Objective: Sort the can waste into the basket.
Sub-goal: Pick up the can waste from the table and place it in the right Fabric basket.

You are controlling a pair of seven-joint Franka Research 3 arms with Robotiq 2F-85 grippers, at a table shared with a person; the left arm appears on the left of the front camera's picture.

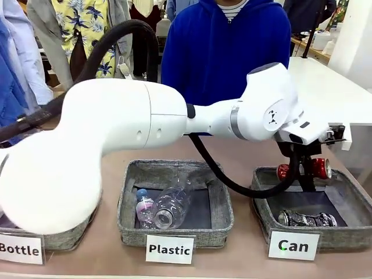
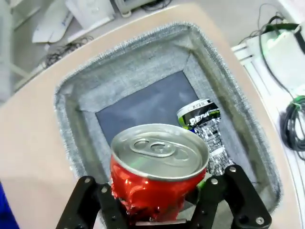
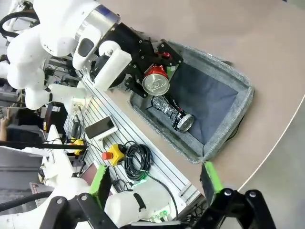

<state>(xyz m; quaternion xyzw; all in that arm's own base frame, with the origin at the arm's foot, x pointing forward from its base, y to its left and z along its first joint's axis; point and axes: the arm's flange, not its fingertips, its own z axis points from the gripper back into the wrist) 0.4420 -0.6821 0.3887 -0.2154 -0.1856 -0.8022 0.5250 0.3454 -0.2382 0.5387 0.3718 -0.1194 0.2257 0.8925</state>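
Note:
My left arm reaches across to the right, and its gripper (image 1: 301, 172) is shut on the shiny red crushed can (image 1: 320, 168), held over the grey basket (image 1: 263, 210) labelled "Can". In the left wrist view the red can (image 2: 158, 164) sits between the black fingers (image 2: 93, 200), top towards the camera, above the basket's dark floor (image 2: 143, 105). A silver crushed can with dark print (image 1: 307, 219) (image 2: 208, 129) lies inside the basket. My right gripper (image 3: 155, 191) is open and holds nothing. From high up, its view shows the red can (image 3: 156, 82), the silver can (image 3: 172, 113) and the basket (image 3: 240, 102).
A middle basket (image 1: 131, 204) labelled "Plastic" holds clear plastic bottles (image 1: 164, 208). A "Bottle" basket (image 1: 64, 238) stands at the left, partly behind my left arm. A person in a blue hoodie (image 1: 226, 40) stands at the far side. Cables and devices (image 3: 131, 157) lie off the table's edge.

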